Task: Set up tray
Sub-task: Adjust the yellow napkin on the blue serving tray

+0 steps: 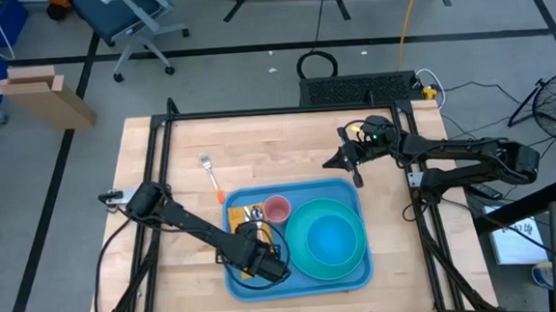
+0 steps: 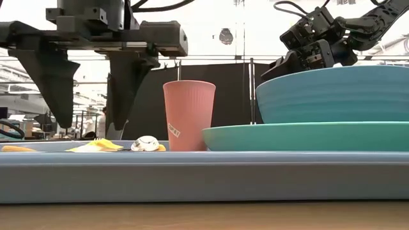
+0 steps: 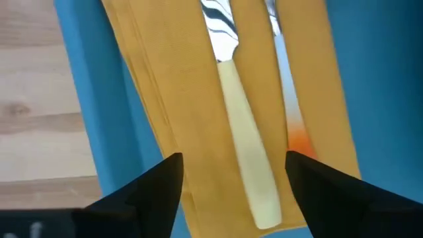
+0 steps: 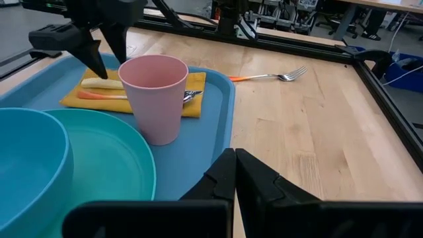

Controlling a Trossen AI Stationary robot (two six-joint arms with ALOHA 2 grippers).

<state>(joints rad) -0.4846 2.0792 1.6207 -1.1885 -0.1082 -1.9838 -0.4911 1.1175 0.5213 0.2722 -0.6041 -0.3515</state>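
Wooden tabletop inside a black frame, and going left to right: the left gripper (image 1: pixel 262 261) hangs over the near-left end of the tray (image 1: pixel 353 279), fingers spread wide and holding nothing. Right under it is a yellow napkin (image 3: pixel 165 99) with a cream-handled utensil (image 3: pixel 248 165) on it, probably a knife, though the blade's mostly cut off. Its handle runs lengthwise straight into the gap between the fingers, so a plain drop and squeeze would catch it across the width. Next come the pink cup (image 1: pixel 277 209) and the teal bowl (image 1: pixel 329 235) on its plate. A fork (image 1: pixel 211 176) with an orange handle lies on bare wood just behind the tray's left end. The right gripper (image 1: pixel 354 169) sits past the tray's far-right corner, pinched closed and empty.
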